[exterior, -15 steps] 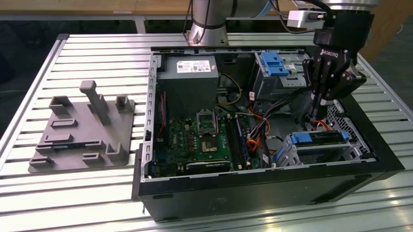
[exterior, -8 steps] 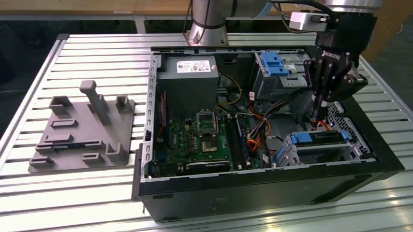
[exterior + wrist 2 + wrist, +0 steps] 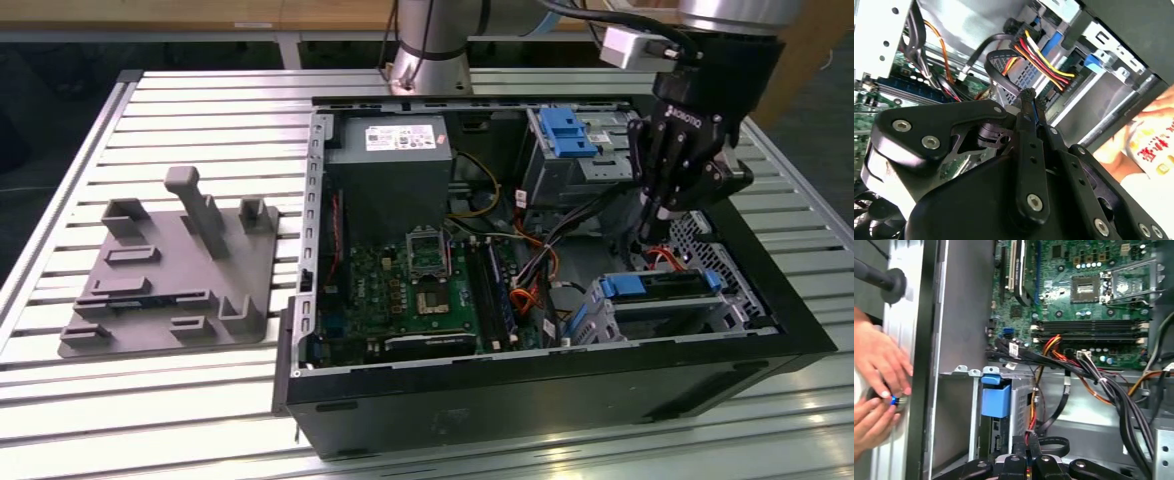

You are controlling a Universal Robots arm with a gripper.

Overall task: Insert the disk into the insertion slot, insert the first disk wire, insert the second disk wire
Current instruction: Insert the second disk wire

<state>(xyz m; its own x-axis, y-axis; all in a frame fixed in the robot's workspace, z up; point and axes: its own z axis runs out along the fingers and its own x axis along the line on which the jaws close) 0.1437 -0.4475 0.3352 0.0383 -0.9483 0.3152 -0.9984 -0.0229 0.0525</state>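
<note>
Here the gripper point(image 3: 655, 232) hangs over the disk point(image 3: 657, 286), seated in the insertion slot point(image 3: 727, 316) at the exterior view's right. Its fingers are pinched narrow on a black disk wire point(image 3: 1029, 427).

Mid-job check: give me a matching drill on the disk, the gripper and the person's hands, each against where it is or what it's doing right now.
Things:
1. disk
2. gripper
3. hands

States:
A. outside the case wall
B. seated in the silver cage
C. shut on a black cable

Pairs: 1-B, 2-C, 3-A.
</note>
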